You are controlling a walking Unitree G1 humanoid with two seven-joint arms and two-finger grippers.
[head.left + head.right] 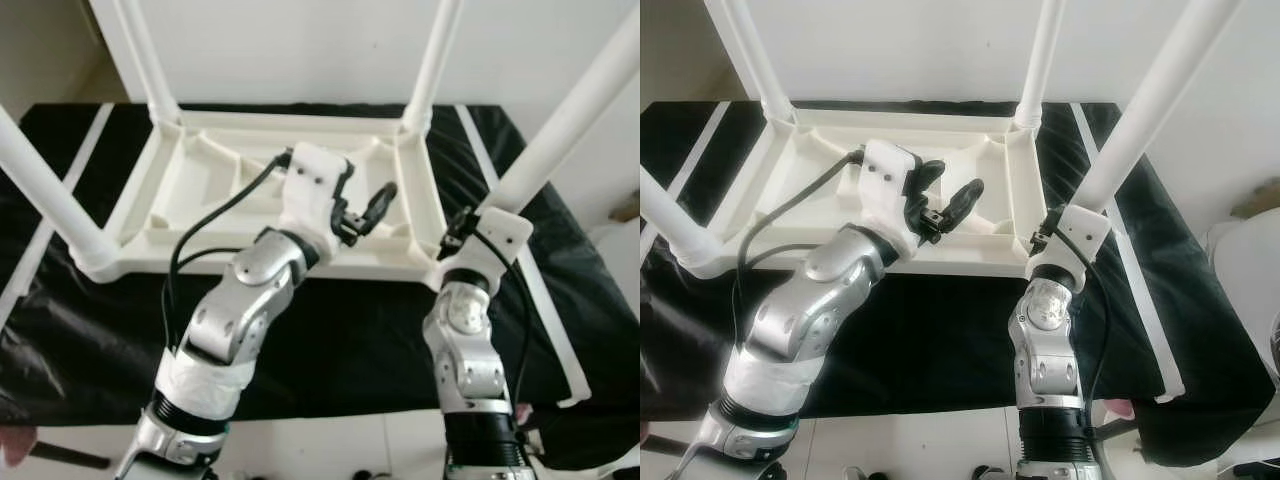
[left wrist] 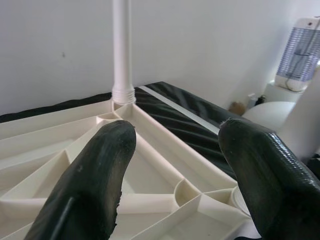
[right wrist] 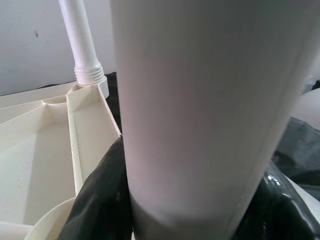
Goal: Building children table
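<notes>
Right wrist view shows the right hand (image 3: 190, 210) pinching the near-right leg (image 3: 210, 110) of the upturned tabletop (image 1: 180, 190) on the black table (image 1: 360, 330), left hand (image 1: 362, 212) spread above; next, likely twisting that leg tight.

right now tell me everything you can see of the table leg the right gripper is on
The leg is a plain white tube, plastic by its look, rising tilted from the near right corner of the upturned tabletop. The right gripper is shut on it low down, a black finger on each side. Its top runs out of frame.
</notes>
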